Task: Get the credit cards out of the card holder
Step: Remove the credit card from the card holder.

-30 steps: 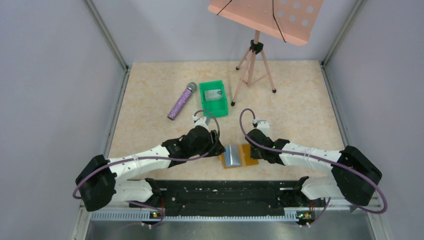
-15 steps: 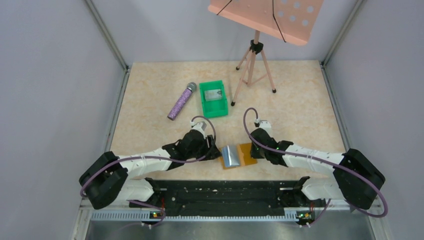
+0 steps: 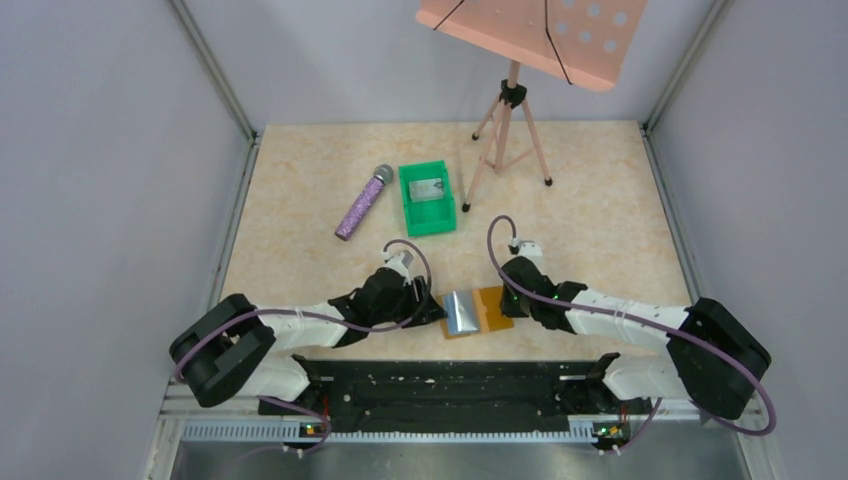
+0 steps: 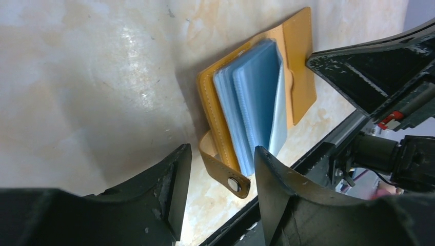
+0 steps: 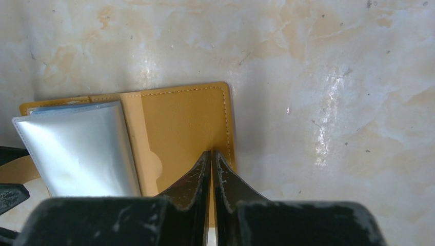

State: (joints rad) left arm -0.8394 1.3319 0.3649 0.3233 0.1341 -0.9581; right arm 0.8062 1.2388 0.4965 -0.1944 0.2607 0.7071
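Observation:
The card holder (image 3: 490,312) lies open near the table's front edge, tan leather with pale blue-grey pockets (image 4: 256,102) fanned upward. The top pocket (image 5: 77,148) shines silvery; I cannot tell if credit cards sit inside. One silvery credit card (image 3: 427,188) lies in the green bin. My left gripper (image 4: 221,159) is open at the holder's left edge, with the clasp tab (image 4: 228,177) lying loose between its fingers. My right gripper (image 5: 211,156) is shut, its tips resting on the holder's right flap (image 5: 179,123).
A green plastic bin (image 3: 410,205) stands behind the holder, with a purple glitter microphone (image 3: 362,202) to its left. A pink music stand on a tripod (image 3: 512,130) rises at the back right. The black base rail (image 3: 450,385) runs close in front of the holder.
My left arm has swung down and toward the near edge, bringing its open gripper to the holder's left edge by the clasp tab. The right gripper shifted slightly, then held still.

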